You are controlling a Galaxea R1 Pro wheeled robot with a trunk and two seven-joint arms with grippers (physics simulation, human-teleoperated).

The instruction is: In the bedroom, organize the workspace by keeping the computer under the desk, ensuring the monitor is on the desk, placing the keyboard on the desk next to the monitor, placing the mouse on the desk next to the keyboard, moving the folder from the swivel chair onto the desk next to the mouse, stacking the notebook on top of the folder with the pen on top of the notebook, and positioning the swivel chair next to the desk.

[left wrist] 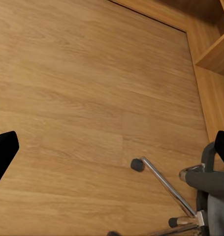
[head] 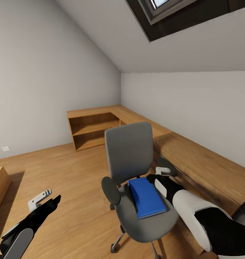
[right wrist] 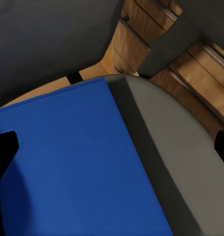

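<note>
Folder (head: 147, 197) not yet lifted: lies flat on chair (head: 137, 169) seat, directly under right claw (right wrist: 112, 142), jaws spread and empty. Left claw (left wrist: 112, 142) open over floor (left wrist: 82, 88). All desk placement remains, judging from this.

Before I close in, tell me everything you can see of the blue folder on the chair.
The bright blue flat rectangular folder lies flat on the grey padded swivel chair's seat, long side running from backrest to front edge. It looks closed, smooth and plain, unmarked. Only the seat cushion touches it. The right tool hovers at its far right corner, its fingers spread wide over the cover.
</note>
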